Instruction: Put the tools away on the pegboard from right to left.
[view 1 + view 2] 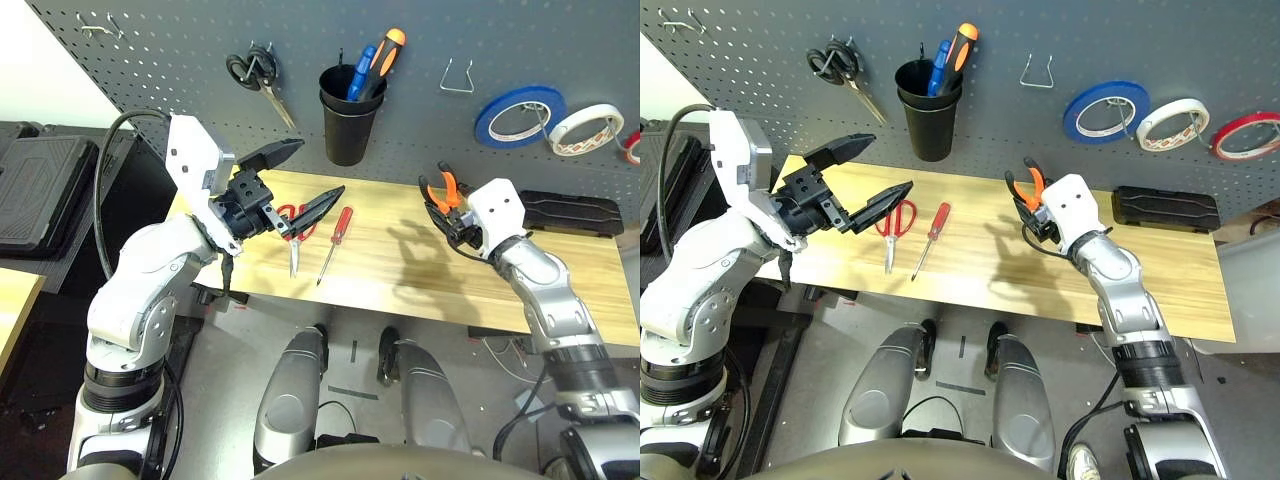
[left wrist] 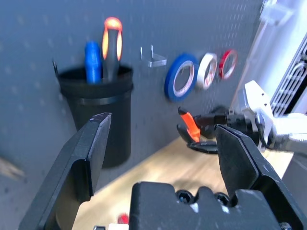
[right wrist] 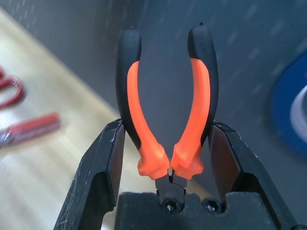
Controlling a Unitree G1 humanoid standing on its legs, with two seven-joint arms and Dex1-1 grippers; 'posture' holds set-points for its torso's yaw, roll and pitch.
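Dark grey pegboard point(image 1: 400, 110) spans the wall behind the wooden table point(image 1: 400, 270). Right gripper point(image 3: 165, 143) is closed on the orange-and-black pliers point(image 3: 165, 110), raised off the table before the board, handles pointing up. Left gripper point(image 1: 868, 172) hangs with fingers spread wide, holding nothing. Red-handled scissors point(image 1: 896, 225) and slim red screwdriver point(image 1: 931, 234) lie side by side on the table. Red tape ring point(image 1: 1246, 136) hangs on the board, far right.

Light wooden table point(image 1: 400, 270), red-handled scissors point(image 1: 293, 226), red-handled screwdriver point(image 1: 335, 240), black case point(image 1: 572, 213) lying on it
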